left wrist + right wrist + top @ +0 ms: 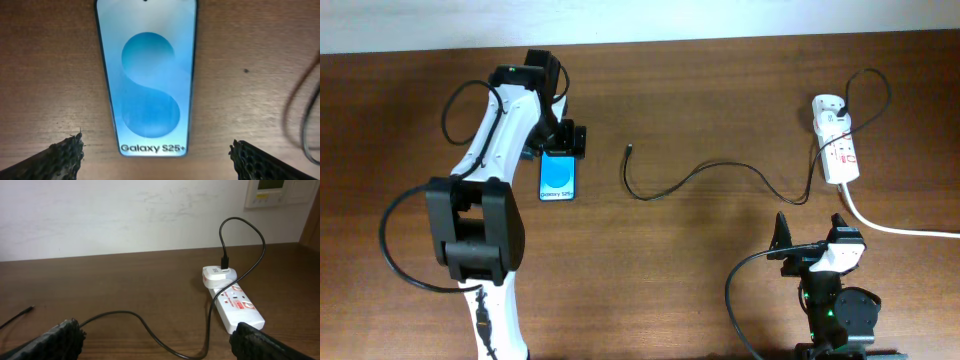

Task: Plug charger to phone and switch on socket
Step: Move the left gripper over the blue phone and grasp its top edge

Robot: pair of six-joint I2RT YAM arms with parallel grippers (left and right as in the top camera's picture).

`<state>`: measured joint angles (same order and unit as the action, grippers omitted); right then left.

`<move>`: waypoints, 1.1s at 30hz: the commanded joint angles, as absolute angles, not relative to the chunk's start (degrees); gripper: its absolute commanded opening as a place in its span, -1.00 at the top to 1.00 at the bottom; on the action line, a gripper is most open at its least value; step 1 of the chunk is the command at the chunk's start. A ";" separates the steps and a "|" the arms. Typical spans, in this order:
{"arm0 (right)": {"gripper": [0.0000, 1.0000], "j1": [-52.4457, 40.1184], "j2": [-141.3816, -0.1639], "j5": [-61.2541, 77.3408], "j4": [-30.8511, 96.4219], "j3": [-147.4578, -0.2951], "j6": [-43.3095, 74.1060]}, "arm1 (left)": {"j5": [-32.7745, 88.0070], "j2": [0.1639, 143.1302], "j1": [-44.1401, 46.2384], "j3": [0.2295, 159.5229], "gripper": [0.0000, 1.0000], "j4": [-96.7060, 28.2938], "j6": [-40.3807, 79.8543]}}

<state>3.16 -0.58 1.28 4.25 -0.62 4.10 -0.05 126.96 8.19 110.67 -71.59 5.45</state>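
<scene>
The phone [558, 179] lies flat on the table with its blue "Galaxy S25+" screen up; it fills the left wrist view [148, 80]. My left gripper [557, 143] is open just above the phone's far end, fingers wide on either side [156, 159], touching nothing. The charger, a thin black cable [705, 172], runs from its loose plug tip [630, 149] across the table to the adapter on the socket [835, 140]. My right gripper [812, 236] is open and empty near the front edge; its view shows the cable [150, 330] and the socket [235, 302] ahead.
The socket's thick white cord [905, 230] runs off to the right edge. A white adapter head [218, 276] sits on the socket's far end with the black cable looping above it. A pale wall stands behind the table.
</scene>
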 commanded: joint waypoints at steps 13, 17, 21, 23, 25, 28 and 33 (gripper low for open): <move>-0.97 2.63 -0.21 0.80 4.51 -0.32 4.08 | 0.01 138.30 7.99 114.80 -0.99 -72.47 8.32; -0.97 2.63 -0.21 0.80 4.49 -0.32 4.08 | -1.32 138.32 7.99 114.87 -0.99 -71.90 8.23; -0.97 2.63 -0.21 0.80 4.51 -0.32 4.08 | -1.28 138.32 7.99 117.73 -0.99 -72.75 7.60; -0.97 2.63 -0.21 0.80 4.51 -0.32 4.08 | -1.30 138.32 7.99 119.50 -0.99 -73.80 4.80; -0.97 2.63 -0.21 0.80 4.51 -0.32 4.08 | -1.32 138.34 7.99 120.33 -0.99 -74.08 2.94; -0.97 2.63 -0.21 0.80 4.51 -0.32 4.08 | -1.39 139.96 7.99 120.16 -1.00 -73.52 0.32; -0.97 2.63 -0.21 0.80 4.49 -0.32 4.08 | -4.34 140.27 7.70 120.16 -0.96 -72.49 0.34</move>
<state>3.16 -0.58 1.28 4.25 -0.62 4.08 -2.79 139.52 8.19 119.13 -72.62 1.26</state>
